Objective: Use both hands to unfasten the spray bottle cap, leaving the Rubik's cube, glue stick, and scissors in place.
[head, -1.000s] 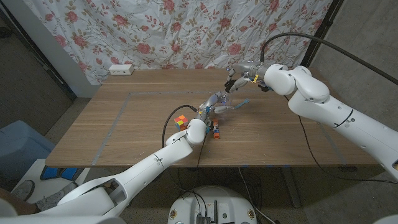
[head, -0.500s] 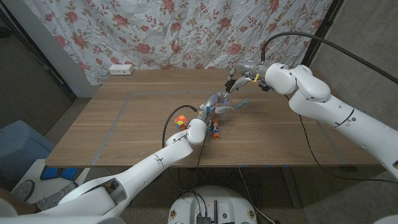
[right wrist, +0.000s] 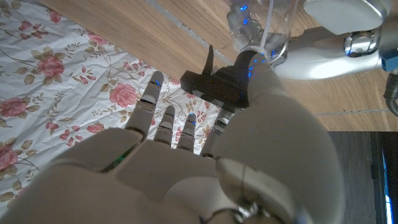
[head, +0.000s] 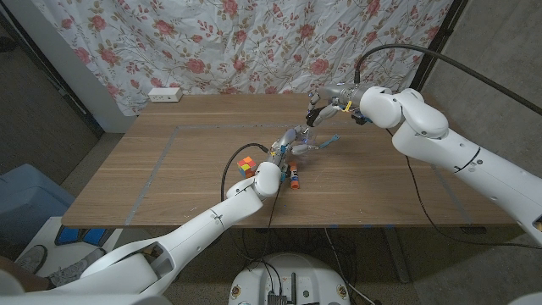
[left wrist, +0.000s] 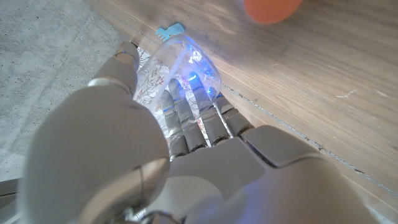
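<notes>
A flower-print cloth hangs behind a long wooden table (head: 169,169), with a white power strip (head: 165,95) at its far left edge.

Near the table's middle we see the clear plastic spray bottle (head: 292,140) tipped over and held off the surface. In the left wrist view the left hand (left wrist: 186,134) has its fingers (left wrist: 183,112) wrapped round the clear body (left wrist: 186,62), lit blue from inside. The right hand (head: 326,106) sits at the bottle's far end. In the right wrist view its thumb lies against the black spray head (right wrist: 217,84), but the other fingers (right wrist: 165,124) stretch straight beyond it, so we cannot tell whether it truly grips the head.

Progress, by our judgement: the bottle is secured by both hands, yet the head looks seated on the neck. The twisting off remains.

The multicoloured Rubik's cube (head: 246,165) lies just left of the left wrist. A small orange and black item (head: 293,178), perhaps the glue stick, lies just right of it. Scissors we cannot pick out. The crowding is all on the near side, under the left forearm. To the far side and the right the tabletop is bare, well away from any edge.
</notes>
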Available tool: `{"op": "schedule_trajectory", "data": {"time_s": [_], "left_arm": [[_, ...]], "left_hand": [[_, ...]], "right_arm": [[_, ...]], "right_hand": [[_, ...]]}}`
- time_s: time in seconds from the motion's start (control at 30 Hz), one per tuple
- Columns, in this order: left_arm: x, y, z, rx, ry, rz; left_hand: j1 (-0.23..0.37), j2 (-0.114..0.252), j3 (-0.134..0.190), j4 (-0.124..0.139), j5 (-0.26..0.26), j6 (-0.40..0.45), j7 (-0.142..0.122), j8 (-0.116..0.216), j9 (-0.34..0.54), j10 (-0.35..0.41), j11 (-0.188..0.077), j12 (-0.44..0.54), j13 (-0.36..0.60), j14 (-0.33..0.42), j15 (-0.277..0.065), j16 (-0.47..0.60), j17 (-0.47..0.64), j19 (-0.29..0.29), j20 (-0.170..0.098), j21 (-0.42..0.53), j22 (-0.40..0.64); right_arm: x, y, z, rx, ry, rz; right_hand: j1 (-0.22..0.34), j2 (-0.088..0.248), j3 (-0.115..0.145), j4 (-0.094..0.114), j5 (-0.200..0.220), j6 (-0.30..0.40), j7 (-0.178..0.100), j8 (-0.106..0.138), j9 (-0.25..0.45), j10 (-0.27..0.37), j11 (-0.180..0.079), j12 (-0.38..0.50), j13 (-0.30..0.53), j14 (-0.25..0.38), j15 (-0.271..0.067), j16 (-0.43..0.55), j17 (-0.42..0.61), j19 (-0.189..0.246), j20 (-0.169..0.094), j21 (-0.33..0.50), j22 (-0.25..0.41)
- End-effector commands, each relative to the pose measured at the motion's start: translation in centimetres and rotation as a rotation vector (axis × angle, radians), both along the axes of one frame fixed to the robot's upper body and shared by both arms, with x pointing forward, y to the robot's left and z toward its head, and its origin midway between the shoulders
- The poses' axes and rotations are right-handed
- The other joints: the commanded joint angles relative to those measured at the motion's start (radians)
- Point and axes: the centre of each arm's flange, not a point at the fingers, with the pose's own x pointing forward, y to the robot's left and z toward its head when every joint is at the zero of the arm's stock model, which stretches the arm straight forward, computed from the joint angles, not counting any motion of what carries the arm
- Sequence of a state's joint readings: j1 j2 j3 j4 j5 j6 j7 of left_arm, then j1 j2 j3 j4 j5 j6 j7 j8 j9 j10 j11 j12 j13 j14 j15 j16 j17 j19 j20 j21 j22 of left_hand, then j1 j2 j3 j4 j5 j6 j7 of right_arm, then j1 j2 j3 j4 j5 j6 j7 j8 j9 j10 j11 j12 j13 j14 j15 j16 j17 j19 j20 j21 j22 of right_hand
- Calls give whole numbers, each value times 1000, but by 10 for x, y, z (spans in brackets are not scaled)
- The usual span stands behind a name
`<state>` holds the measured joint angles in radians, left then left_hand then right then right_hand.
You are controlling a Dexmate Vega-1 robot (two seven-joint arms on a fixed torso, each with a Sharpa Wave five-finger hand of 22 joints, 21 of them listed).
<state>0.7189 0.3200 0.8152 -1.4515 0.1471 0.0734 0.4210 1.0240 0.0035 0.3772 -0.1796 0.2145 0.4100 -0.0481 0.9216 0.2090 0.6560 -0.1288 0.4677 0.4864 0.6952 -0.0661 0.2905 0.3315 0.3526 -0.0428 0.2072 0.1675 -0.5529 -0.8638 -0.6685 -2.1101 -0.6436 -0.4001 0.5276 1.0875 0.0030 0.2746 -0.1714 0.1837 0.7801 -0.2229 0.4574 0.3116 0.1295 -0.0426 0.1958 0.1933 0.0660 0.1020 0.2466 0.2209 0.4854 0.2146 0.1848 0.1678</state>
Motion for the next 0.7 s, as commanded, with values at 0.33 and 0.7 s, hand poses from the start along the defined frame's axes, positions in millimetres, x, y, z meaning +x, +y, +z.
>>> {"op": "schedule_trajectory", "data": {"time_s": [0.33,0.7], "left_arm": [[2,1,2,-16,-16,2],[4,3,4,-20,-24,7]], "left_hand": [[-63,85,20,7,0,49,10,8,-2,53,-38,1,1,10,-117,2,0,12,-46,3,3],[-64,85,21,8,-1,53,12,9,-4,55,-40,-3,0,10,-118,1,0,12,-46,0,3]], "right_arm": [[4,3,-1,-41,59,-9],[4,2,7,-85,94,-22]], "right_hand": [[1,-41,-16,17,5,-248,3,-128,-53,-124,34,-13,5,-61,50,-28,5,-47,0,-5,0],[-52,-65,-38,33,19,-389,5,-197,-69,-227,72,-18,5,-120,94,-45,5,-100,2,-9,0]]}}
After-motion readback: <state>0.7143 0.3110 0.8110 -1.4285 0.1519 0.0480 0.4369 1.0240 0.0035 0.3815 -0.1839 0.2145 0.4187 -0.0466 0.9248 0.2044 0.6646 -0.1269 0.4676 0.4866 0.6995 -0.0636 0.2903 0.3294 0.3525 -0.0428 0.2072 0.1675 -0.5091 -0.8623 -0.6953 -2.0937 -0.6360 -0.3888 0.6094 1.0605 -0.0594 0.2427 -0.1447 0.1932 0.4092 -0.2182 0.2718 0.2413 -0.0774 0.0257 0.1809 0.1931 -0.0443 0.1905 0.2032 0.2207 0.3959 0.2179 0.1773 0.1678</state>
